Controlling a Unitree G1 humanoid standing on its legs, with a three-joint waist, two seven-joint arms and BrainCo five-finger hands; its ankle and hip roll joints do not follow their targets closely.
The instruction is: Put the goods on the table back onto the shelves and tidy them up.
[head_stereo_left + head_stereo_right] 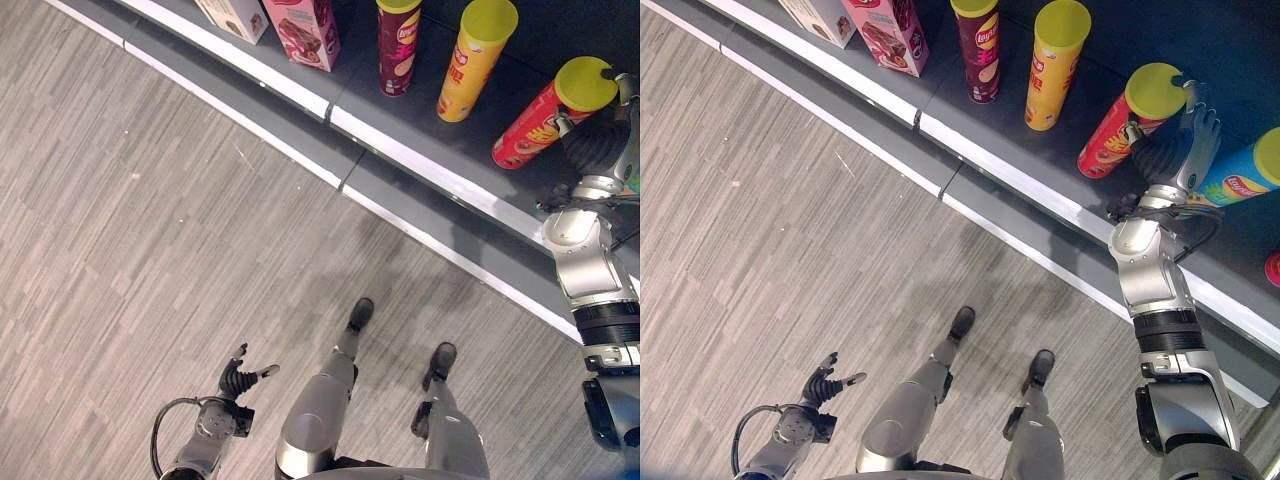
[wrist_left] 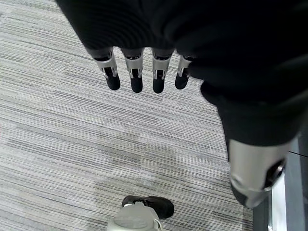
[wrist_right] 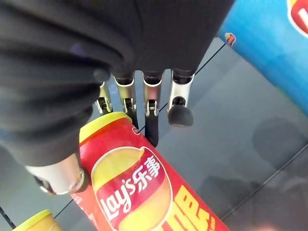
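Note:
A red chip can [image 1: 1118,128] with a yellow lid stands on the dark shelf [image 1: 1020,182] at the right. My right hand [image 1: 1185,140] is up against its right side near the lid, fingers [image 3: 151,110] half curled around the can [image 3: 139,192] and thumb on its other side. It is half closed. A blue chip can [image 1: 1240,175] with a yellow lid stands just right of that hand. My left hand [image 1: 240,378] hangs low over the grey floor at the lower left, open and holding nothing, with its fingers [image 2: 134,72] spread straight.
Further left on the shelf stand a yellow can [image 1: 1052,65], a maroon can [image 1: 978,50], a pink box [image 1: 890,35] and a white box [image 1: 820,15]. The shelf's white front edge [image 1: 430,175] runs diagonally across the view. A small red thing [image 1: 1272,268] shows at the far right.

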